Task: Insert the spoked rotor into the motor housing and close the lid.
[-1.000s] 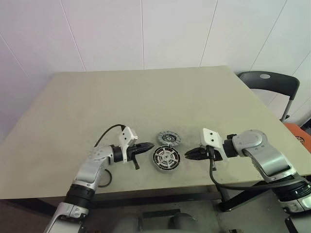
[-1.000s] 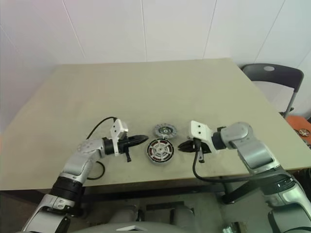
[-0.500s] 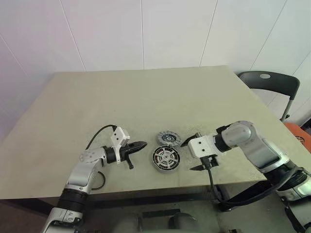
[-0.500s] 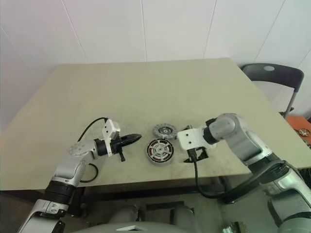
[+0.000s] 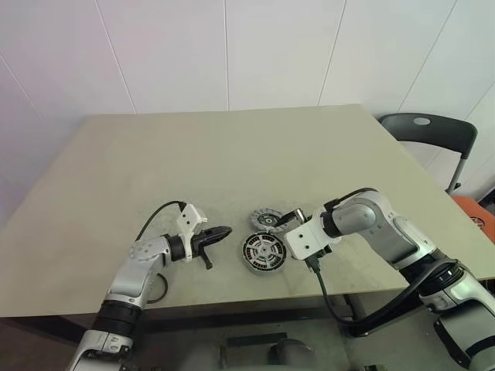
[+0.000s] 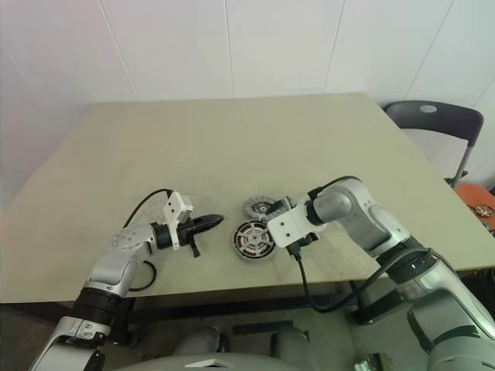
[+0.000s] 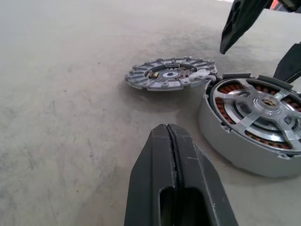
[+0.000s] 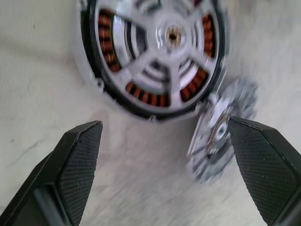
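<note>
The motor housing (image 5: pixel 264 253) lies near the table's front edge, copper windings showing. The spoked rotor (image 7: pixel 261 106) sits inside it, silver spokes up. The grey ribbed lid (image 5: pixel 267 219) leans at a tilt just behind the housing, against its rim. My right gripper (image 5: pixel 291 226) hangs open just right of the housing and the lid, pointing down at them; in the right wrist view its fingers (image 8: pixel 77 150) stand wide apart with the lid's edge between them. My left gripper (image 5: pixel 220 232) is shut and empty, a little left of the housing, pointing at it.
The beige table (image 5: pixel 232 154) stretches back to a white wall. A black chair (image 5: pixel 429 127) stands off its right corner, with an orange object (image 5: pixel 473 210) further right. The right arm's cable (image 5: pixel 329 297) hangs over the front edge.
My right gripper has opened wide, rolled over to point downward and moved left, up to the housing and lid. The left gripper has drawn back a little to the left.
</note>
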